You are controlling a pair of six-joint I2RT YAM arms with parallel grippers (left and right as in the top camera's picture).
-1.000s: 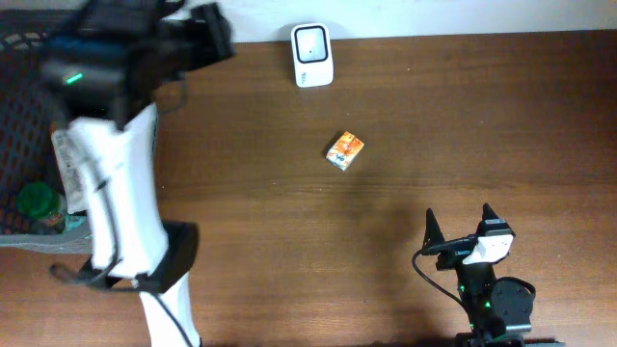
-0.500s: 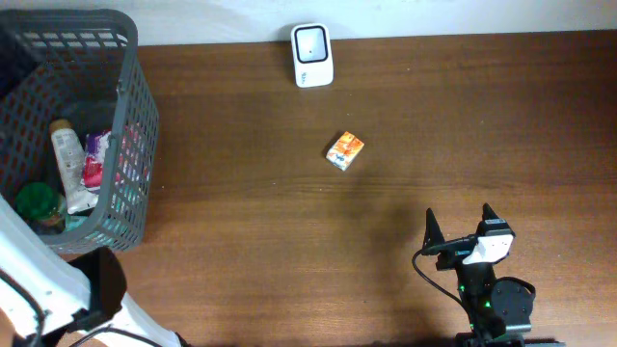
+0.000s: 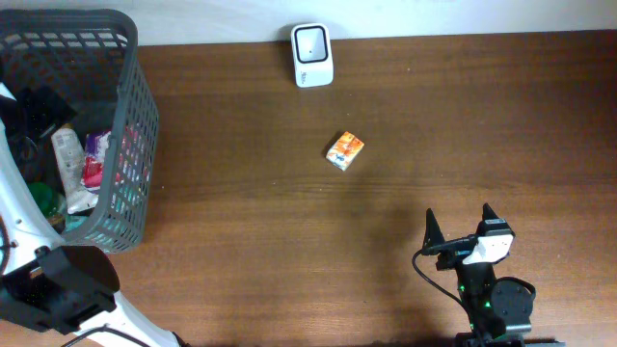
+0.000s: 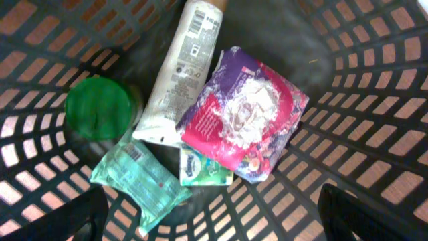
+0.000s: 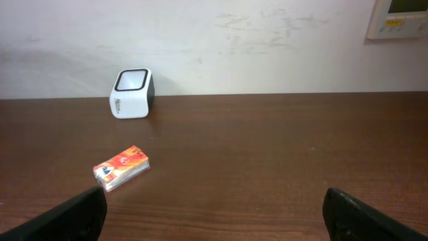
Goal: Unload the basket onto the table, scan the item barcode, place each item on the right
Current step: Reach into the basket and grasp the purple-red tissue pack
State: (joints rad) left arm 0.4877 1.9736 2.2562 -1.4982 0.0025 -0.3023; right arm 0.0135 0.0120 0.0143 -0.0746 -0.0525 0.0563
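The right claw (image 3: 459, 218) sits at the near edge of the tabletop (image 3: 501, 116), fingers wide apart. Farther out lies the small orange box (image 3: 344, 151) (all alone). The left claw (image 4: 214, 224) hangs wide apart above the basket (image 3: 127, 58). The white scanner (image 3: 312, 55) stands at the back.

left arm (image 3: 14, 217): white links, black joints | right arm (image 3: 492, 294): black, white block, cable
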